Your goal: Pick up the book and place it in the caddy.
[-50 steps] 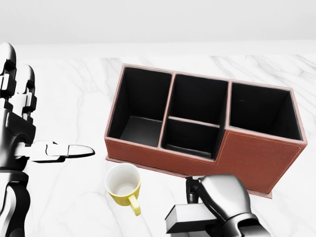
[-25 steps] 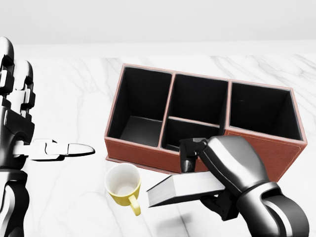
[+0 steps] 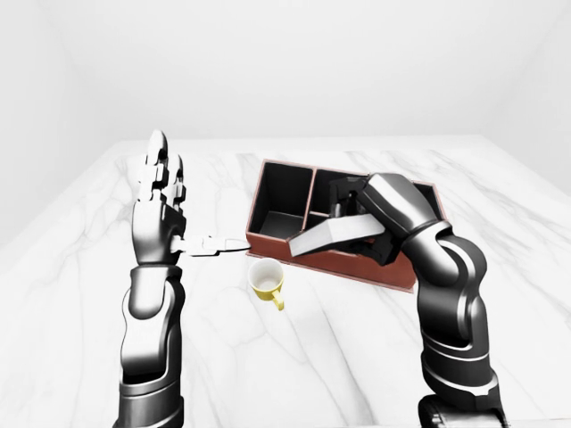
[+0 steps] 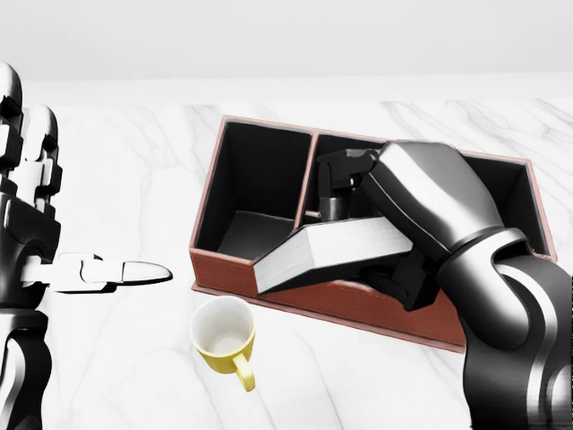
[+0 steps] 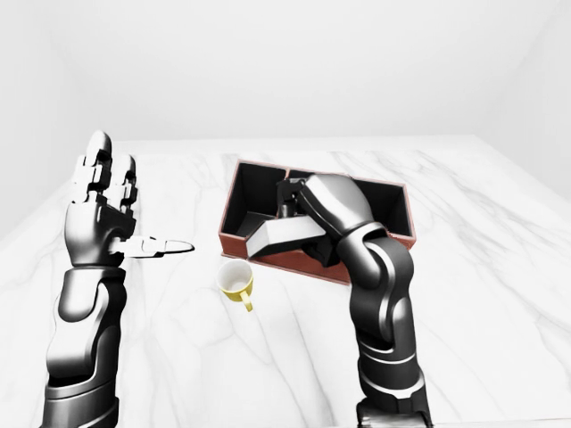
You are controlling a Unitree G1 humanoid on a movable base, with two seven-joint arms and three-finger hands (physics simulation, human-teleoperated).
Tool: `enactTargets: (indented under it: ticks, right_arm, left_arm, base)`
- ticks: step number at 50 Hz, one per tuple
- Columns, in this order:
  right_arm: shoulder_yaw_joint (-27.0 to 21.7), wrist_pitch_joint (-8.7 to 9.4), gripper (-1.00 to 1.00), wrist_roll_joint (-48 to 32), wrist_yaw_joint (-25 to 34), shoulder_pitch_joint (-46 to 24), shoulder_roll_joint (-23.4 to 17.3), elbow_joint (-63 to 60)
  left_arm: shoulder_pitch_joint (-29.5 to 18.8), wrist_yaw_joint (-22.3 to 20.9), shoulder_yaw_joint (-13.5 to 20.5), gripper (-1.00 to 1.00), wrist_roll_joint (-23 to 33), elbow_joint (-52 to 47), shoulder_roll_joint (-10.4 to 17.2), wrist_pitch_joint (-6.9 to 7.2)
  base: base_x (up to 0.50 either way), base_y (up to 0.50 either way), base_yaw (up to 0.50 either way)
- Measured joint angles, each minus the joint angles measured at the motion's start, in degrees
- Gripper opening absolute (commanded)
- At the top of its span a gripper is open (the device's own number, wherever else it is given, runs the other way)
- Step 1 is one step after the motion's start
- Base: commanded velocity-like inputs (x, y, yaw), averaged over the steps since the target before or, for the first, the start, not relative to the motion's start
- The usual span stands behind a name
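Standing nearest the bottom of the head view, a yellow mug (image 4: 223, 338) was seen upright on the white marble tabletop (image 4: 125, 179), its handle turned toward the lower right and its white inside showing. It lay just below the near wall of the caddy (image 4: 221, 265), apart from it.

At the left edge of that view the left hand (image 4: 40, 235) was held raised above the tabletop with its fingers (image 4: 25, 143) stretched upward and its thumb pointed out to the right; it was spread wide and nothing was gripped in it.

To the right, the right hand (image 4: 405, 224) was closed round the book (image 4: 333, 248), a finger being pressed on the top cover and others curled beneath. The book was held clear of the tabletop, tilted with its lower left corner dipping, its pale page edges turned toward the camera. It was placed over the near wall of the caddy, partly above the middle compartments, and was not yet lowered inside.

The caddy, a red-brown box with black lining, was set at a slight angle on the tabletop. A large compartment was seen at its left, divided smaller ones in the middle, and another at its right, largely covered by the right arm (image 3: 451, 303). Beyond it the marble ran on to a plain white wall.
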Motion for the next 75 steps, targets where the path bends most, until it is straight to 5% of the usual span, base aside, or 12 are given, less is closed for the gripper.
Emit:
enactTargets:
  ticks: [26, 53, 68, 75]
  right_arm:
    - [-0.6, 0.01, -1.0, -1.3, -6.3, -19.3, -5.3, 22.8]
    - [0.5, -3.32, -1.0, -3.7, -15.8, -32.6, -7.8, 51.5]
    - [2.8, -0.01, -1.0, -4.7, -22.3, -40.2, -5.4, 69.1]
    - [3.5, 0.0, -1.0, -5.1, -24.7, -42.9, -4.8, 76.1]
  left_arm:
    - [0.0, -0.1, -0.3, 1.0, 0.3, 0.0, -0.2, 0.0]
    - [0.2, -0.2, 0.5, 1.0, -0.5, 1.6, 0.2, 0.0]
    - [0.2, -0.4, 0.6, 1.0, -0.9, 2.6, 0.3, 0.0]
    - [0.1, -0.4, 0.8, 1.0, -1.1, 2.3, 0.5, 0.0]
  base:
    - [0.0, 0.0, 0.0]
    - [0.0, 0.0, 0.0]
    - [0.0, 0.0, 0.0]
    - [0.0, 0.0, 0.0]
